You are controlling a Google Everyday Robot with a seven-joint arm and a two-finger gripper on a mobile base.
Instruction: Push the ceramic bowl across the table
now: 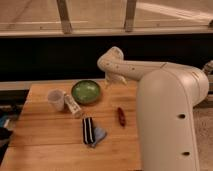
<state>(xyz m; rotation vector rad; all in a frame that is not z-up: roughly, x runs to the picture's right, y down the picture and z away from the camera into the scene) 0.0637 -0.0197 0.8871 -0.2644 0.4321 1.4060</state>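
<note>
The ceramic bowl (86,91) is round, shallow and glossy green. It sits near the far edge of the light wooden table (45,135), about midway across. My gripper (111,81) hangs from the white arm (150,70) just right of the bowl, close to its rim, at the table's far edge. A small translucent white cup (56,99) stands left of the bowl.
A small white box-like item (73,106) lies in front of the bowl. A dark striped object on a blue cloth (92,132) lies mid-table. A small red-brown object (121,116) lies to the right. My large white arm body (170,125) covers the right side. A dark wall is behind.
</note>
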